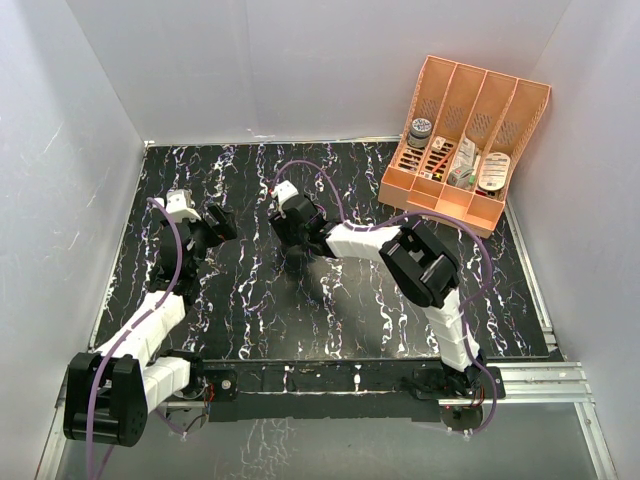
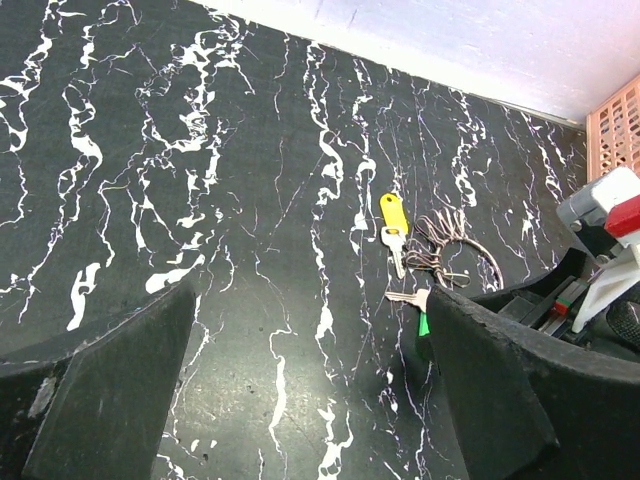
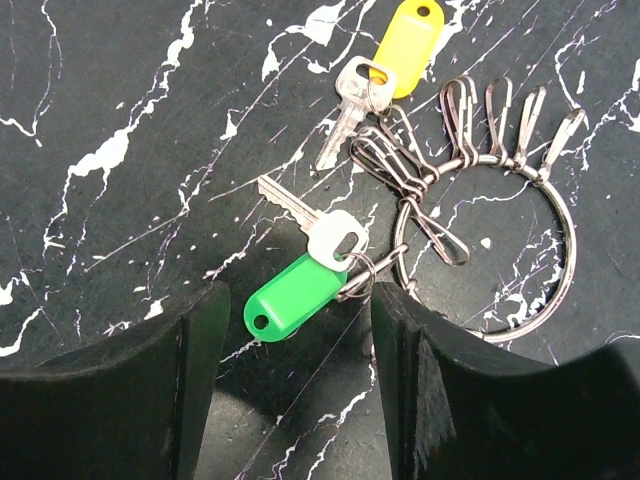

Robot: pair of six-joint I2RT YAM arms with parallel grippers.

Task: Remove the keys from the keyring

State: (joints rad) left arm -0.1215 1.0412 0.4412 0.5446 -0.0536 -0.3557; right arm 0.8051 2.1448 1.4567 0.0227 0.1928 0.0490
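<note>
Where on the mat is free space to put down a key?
The mat is bare between the left arm and the right arm, and in its far left corner. Crowded around the keyring, keys and orange rack.

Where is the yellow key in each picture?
Top external: I cannot find it; it is too small or hidden.
Left wrist: the yellow key lies right of the middle.
Right wrist: the yellow key is at the top edge, right of the middle.
Shared landmark: the green key lies close by in both wrist views.
</note>
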